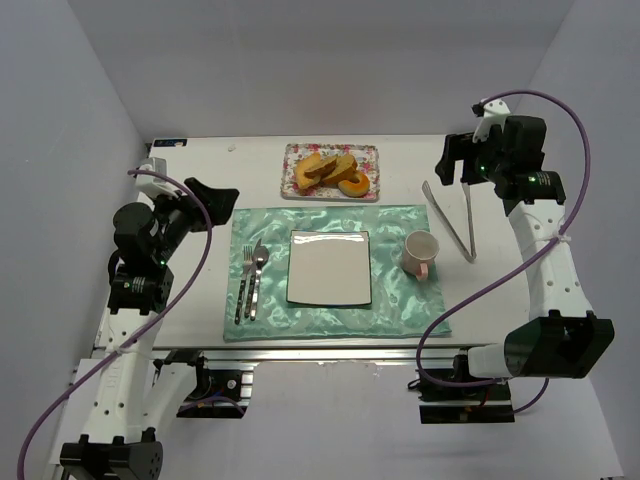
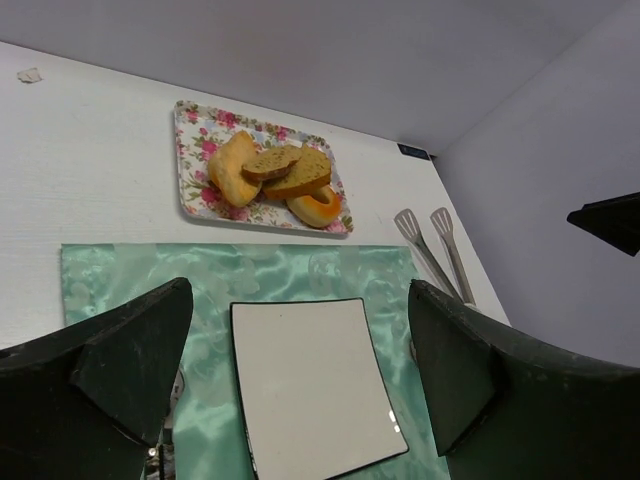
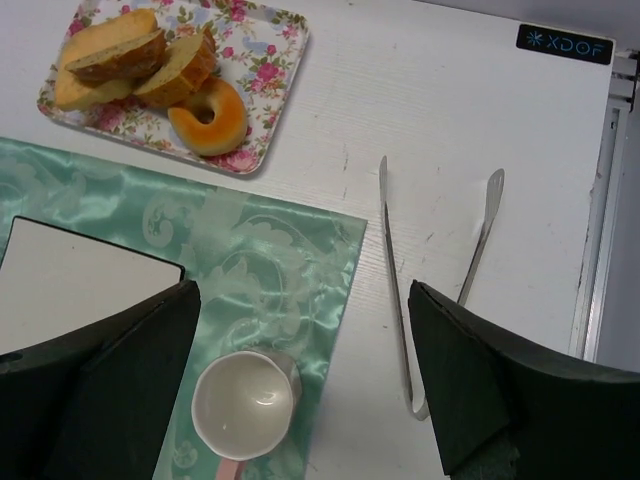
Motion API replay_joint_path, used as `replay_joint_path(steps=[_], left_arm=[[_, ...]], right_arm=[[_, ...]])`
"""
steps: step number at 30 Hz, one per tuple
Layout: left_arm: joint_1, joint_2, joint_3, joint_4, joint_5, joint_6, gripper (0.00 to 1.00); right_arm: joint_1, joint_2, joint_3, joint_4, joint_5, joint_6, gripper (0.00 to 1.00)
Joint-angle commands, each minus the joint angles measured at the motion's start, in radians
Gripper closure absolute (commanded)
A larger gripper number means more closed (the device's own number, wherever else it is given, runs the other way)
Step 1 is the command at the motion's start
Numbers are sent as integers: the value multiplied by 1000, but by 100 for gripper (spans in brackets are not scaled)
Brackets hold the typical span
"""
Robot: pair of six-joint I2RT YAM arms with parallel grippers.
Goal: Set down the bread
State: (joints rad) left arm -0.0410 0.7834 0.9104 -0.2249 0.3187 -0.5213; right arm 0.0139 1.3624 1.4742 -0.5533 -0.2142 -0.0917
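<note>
Both robot hands hang spread wide over the tabletop (image 1: 195,300), each grasping nothing and touching nothing. The left hand (image 1: 225,197) sits above the left side, near the far left corner of the green placemat (image 1: 400,300). In its wrist view its two dark fingers (image 2: 130,370) stand far apart, with the plate showing between them. The right hand (image 1: 455,160) hovers at the far right, near the heads of the metal tongs (image 1: 448,222), its fingers (image 3: 480,380) equally splayed.

The bread (image 1: 325,167), three golden slices with brown crusts, lies piled on the single floral tray (image 1: 368,155) at the far edge, beyond the placemat. The slices overlap and lean on one another. One orange ring-shaped piece (image 1: 352,183) rests beside them on the tray's near right part, touching the nearest slice.

On the one placemat are one white square plate (image 1: 328,267), bare, at centre; one fork (image 1: 243,285), one knife and one spoon (image 1: 257,280) side by side to its left; and one pale mug (image 1: 420,252) with a pink handle to its right. The one pair of tongs lies off the mat, to the right.
</note>
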Motion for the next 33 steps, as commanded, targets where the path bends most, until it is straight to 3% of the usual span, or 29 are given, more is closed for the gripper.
replay_joint_path(steps=[1,3,5,6,8,9,10,11,12,13,14,15,16,17,18,19,27,33], left_arm=[[3,-1,-7,9,42,-8,2],[4,11,-4,18,57,-11,4],[4,20,-4,25,65,-17,14],[3,28,-2,25,65,-19,32],[3,37,-2,19,59,-28,52],[3,37,-7,19,60,-31,67],[3,39,-10,22,60,-34,68],[4,39,-11,24,63,-39,66],[4,39,-15,24,69,-40,56],[4,36,-18,19,71,-42,26],[3,34,-21,18,74,-46,17],[4,31,-27,18,82,-48,11],[3,19,-42,16,85,-51,6],[3,11,-51,15,85,-55,4],[3,4,-59,13,85,-57,4],[3,-6,-70,7,88,-57,3],[3,-9,-90,-13,100,-40,2],[4,16,-76,-27,109,-22,2]], right_arm=[[-3,-35,-6,-13,-71,-90,10],[-2,-46,-25,-60,-198,-309,11],[-3,-55,-41,-97,-258,-414,11],[-2,-55,-41,-115,-264,-436,11],[-2,-68,-54,-117,-309,-454,11],[-2,-78,-64,-126,-313,-471,11],[-2,-100,-84,-90,-312,-423,11],[-3,-105,-101,-80,-313,-401,34],[-2,-102,-115,-79,-292,-376,58],[-3,-88,-133,-60,-260,-306,82],[-3,-82,-152,-47,-213,-286,88],[-40,-77,-190,-37,-145,-284,79],[-49,-71,-208,-24,-117,-293,64],[-70,-68,-221,-25,-78,-298,27],[-80,-62,-227,-36,-59,-309,15],[-86,-43,-236,-48,-35,-309,11],[-154,122,-347,-28,56,-410,11],[-160,280,-333,26,84,-437,11]])
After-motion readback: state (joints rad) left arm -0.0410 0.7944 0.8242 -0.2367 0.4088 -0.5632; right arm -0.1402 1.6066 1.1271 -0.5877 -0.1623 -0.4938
